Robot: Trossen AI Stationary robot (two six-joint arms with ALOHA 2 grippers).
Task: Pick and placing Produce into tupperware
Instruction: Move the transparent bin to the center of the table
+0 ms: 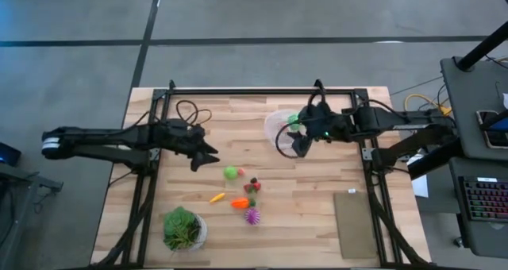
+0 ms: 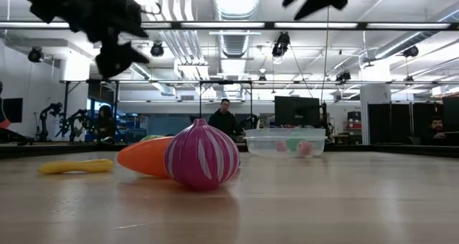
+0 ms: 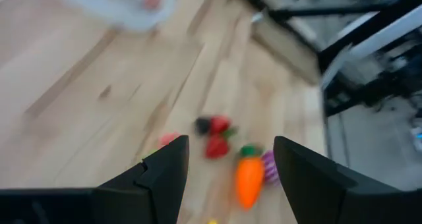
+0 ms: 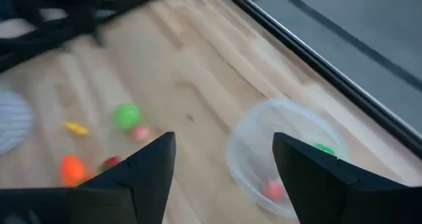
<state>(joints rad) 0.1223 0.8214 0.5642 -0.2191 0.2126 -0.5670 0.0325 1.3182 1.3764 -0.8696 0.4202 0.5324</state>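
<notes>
The clear round tupperware (image 1: 279, 127) stands right of the table's middle, with a green piece (image 4: 323, 148) and a reddish piece (image 4: 273, 190) inside. On the wood near the middle lie a green ball (image 1: 230, 172), red pieces (image 1: 254, 183), a yellow piece (image 1: 217, 197), an orange carrot (image 1: 240, 202) and a striped purple onion (image 1: 252, 216). My left gripper (image 1: 210, 155) hovers open, up and left of the green ball. My right gripper (image 1: 300, 145) hangs open, empty, over the tupperware's near right rim.
A leafy plant in a white pot (image 1: 184, 229) stands at the near left. A flat brown pad (image 1: 353, 222) lies at the near right. The black frame rail (image 1: 262, 91) runs along the far edge. People show in the room beyond the table.
</notes>
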